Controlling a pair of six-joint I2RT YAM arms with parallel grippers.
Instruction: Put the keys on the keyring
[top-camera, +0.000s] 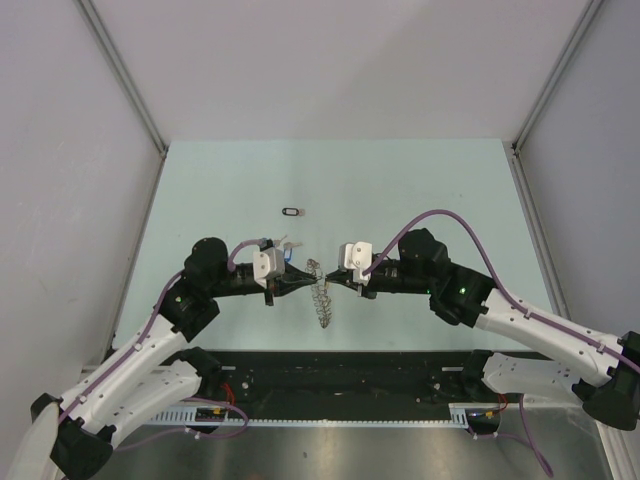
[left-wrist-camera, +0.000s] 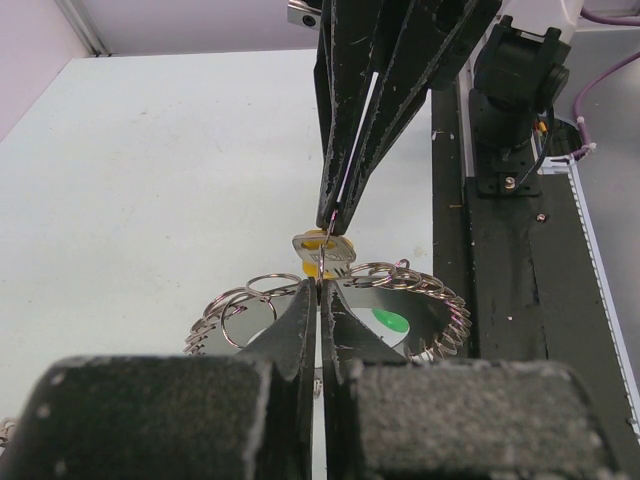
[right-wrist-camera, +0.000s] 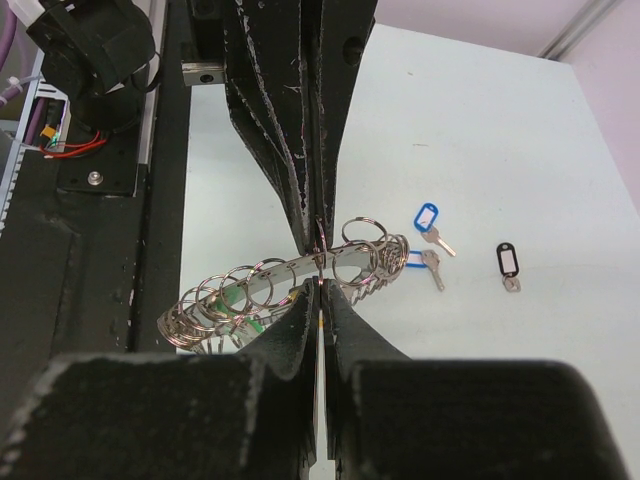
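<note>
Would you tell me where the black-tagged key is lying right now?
In the top view the black-tagged key lies on the table, beyond the keyring and slightly left; the blue-tagged keys are nearest.

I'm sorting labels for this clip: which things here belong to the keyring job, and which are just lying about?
Job: large silver toothed metal keyring; small blue-tagged metal key; black-tagged key; yellow-tagged key; green tag seen within the ring.
Just there: purple cable; black base rail with wiring.

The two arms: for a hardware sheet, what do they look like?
Both the left arm and right arm have white shells, black joints, a green light and a purple cable. The black left pincer and right pincer each carry a white block.
</note>
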